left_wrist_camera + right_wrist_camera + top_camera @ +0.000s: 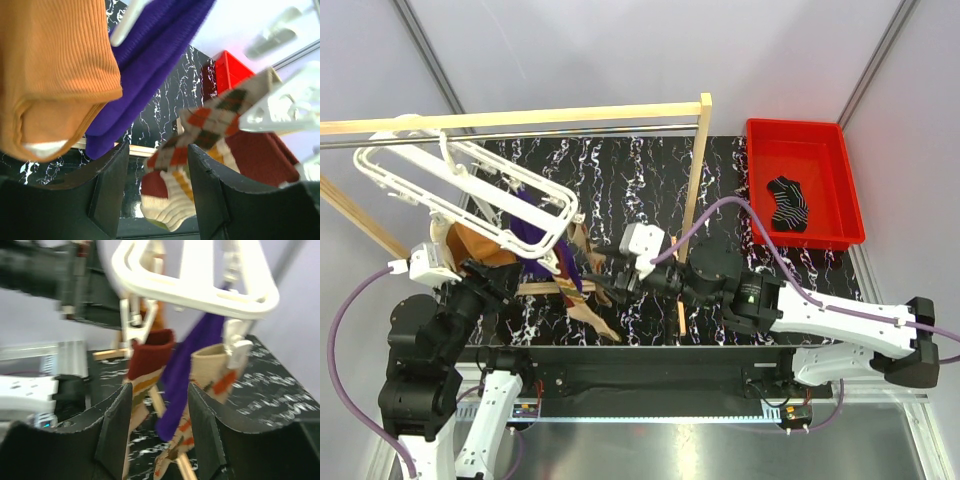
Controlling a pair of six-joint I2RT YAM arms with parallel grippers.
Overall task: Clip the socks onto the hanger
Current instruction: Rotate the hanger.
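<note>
Left gripper [157, 150], right gripper [160, 390]: jaws apart, nothing held. Hanger [200, 295] above right jaws, purple sock [175, 400] hung beyond gap. 1 striped sock [788, 203] in red bin [795, 125], well apart. Risk: purple sock snagged, tugged off hanger.

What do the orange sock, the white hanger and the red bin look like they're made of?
The orange sock looks like soft, matte ribbed knit fabric: fine parallel ribs run along it. The white hanger seems moulded plastic, smooth and slightly glossy, with rounded bars. The red bin is probably plastic too: uniform colour, thin rim, faint sheen.
</note>
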